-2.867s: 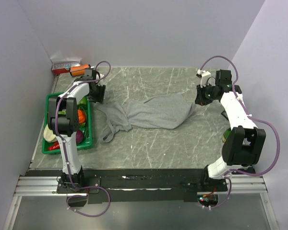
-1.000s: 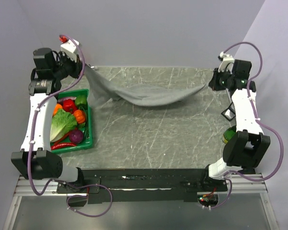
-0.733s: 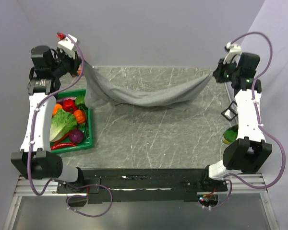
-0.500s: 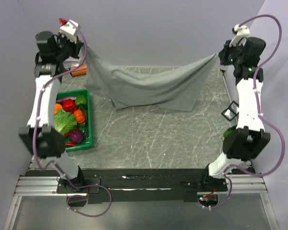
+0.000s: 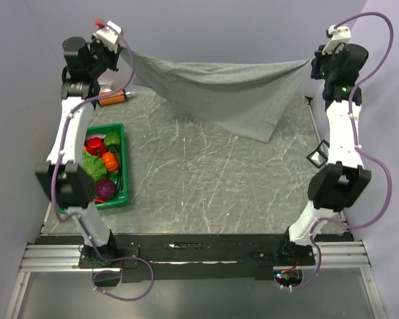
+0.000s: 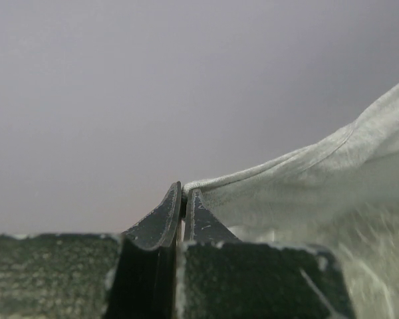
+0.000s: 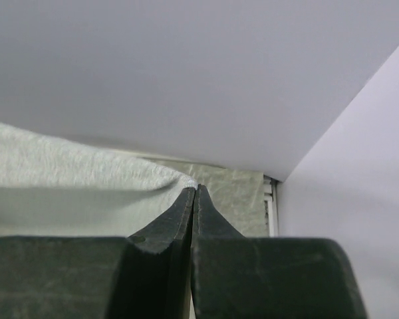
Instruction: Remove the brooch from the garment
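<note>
The grey garment (image 5: pixel 229 90) hangs stretched in the air between both arms, high above the table's far half, its lower edge drooping to a point at the right. My left gripper (image 5: pixel 128 54) is shut on its left corner, where the hem (image 6: pixel 266 169) runs out from between the closed fingertips. My right gripper (image 5: pixel 310 64) is shut on the right corner, and grey cloth (image 7: pixel 73 173) spreads leftward from its pinched tips. The brooch shows in no view.
A green crate (image 5: pixel 120 194) of toy vegetables stands at the table's left edge. An orange tool (image 5: pixel 113 99) lies at the back left. A small dark square object (image 5: pixel 316 156) sits by the right edge. Walls close in on the back and both sides.
Both arms have risen and swung outward, lifting the garment from a sagging drape on the table to a taut sheet held clear above it.
</note>
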`<state>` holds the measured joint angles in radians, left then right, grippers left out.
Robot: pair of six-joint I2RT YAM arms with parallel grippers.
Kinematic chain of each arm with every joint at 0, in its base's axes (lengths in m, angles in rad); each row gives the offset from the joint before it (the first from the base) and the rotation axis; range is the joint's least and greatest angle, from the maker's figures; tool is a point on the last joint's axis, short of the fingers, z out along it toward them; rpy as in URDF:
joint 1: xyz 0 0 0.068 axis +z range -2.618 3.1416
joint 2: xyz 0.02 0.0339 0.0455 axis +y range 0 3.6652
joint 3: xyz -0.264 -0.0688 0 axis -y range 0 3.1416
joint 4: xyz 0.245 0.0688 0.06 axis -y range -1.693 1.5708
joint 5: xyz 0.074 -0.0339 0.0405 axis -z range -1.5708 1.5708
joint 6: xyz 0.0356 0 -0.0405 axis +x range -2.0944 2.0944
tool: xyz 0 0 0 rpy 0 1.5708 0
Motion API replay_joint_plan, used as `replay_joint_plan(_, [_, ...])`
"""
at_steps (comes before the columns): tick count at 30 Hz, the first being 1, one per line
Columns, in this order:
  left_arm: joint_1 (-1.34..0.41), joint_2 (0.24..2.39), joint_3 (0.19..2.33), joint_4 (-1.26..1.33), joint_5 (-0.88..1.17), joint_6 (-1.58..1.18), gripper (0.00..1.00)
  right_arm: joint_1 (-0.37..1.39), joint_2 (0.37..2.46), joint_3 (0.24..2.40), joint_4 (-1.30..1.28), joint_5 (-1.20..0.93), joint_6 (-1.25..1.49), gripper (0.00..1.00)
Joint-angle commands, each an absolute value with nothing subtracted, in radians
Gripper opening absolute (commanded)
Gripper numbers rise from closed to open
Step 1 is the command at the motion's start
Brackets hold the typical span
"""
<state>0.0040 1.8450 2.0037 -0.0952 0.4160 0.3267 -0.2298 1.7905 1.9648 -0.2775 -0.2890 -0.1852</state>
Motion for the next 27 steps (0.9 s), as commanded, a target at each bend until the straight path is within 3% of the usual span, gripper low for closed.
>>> replay_joint_plan(1, [0.005,1.522,1.778,-0.006,0.465,0.463,0.01,-0.258,1.542,1.783,-0.19,-0.376,-0.314,0.0])
replay_joint_plan(6, [0.006,1.21,1.412,-0.315,0.551,0.658,0.01,-0.252,1.26,1.358,-0.296,-0.504,-0.515,0.0])
replay_joint_plan(12, [-0.02,0.916,0.991,-0.711,0.647,0.856,0.02,-0.212,0.967,0.852,-0.5,-0.514,-0.784,0.0])
replay_joint_plan(13, [-0.024,0.887,0.95,-0.745,0.652,0.865,0.06,-0.212,0.941,0.804,-0.532,-0.509,-0.807,0.0])
replay_joint_plan(14, [-0.025,0.862,0.883,-0.78,0.66,0.894,0.22,-0.213,0.916,0.734,-0.576,-0.512,-0.878,0.0])
replay_joint_plan(16, [-0.028,0.798,0.842,-0.865,0.663,0.899,0.5,-0.213,0.862,0.69,-0.688,-0.514,-0.94,0.03])
replay_joint_plan(17, [-0.028,0.781,0.824,-0.876,0.658,0.876,0.62,-0.213,0.85,0.675,-0.715,-0.52,-0.974,0.18])
replay_joint_plan(20, [-0.028,0.756,0.83,-0.821,0.623,0.78,0.71,-0.213,0.85,0.731,-0.79,-0.55,-0.985,0.49])
replay_joint_plan(27, [-0.028,1.042,0.949,-0.47,0.491,0.45,0.72,-0.212,1.203,1.033,-0.675,-0.601,-0.717,0.57])
